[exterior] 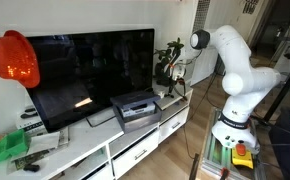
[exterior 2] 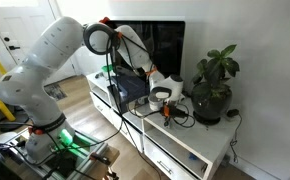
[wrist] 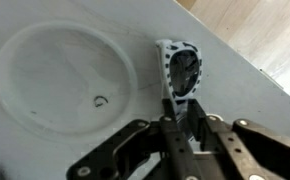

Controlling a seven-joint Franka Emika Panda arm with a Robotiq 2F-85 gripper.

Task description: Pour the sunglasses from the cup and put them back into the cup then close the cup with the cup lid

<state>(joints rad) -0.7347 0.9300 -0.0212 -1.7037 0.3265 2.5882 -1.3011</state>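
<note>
The sunglasses (wrist: 182,70) have a white frame with black spots and lie on the white stand top, in the wrist view just ahead of my fingers. My gripper (wrist: 180,120) is closing on a part of the sunglasses frame that runs between its fingertips. A clear round cup lid (wrist: 60,75) lies flat on the stand to the left of the sunglasses, apart from them. In both exterior views the gripper (exterior: 168,80) (exterior 2: 165,103) is low over the stand beside the plant. I cannot pick out the cup.
A large black TV (exterior: 95,65) stands on the white stand (exterior: 105,150), with a grey box (exterior: 135,108) in front of it. A potted plant (exterior 2: 213,85) and cables sit close to the gripper. The stand's edge and wood floor (wrist: 255,30) are nearby.
</note>
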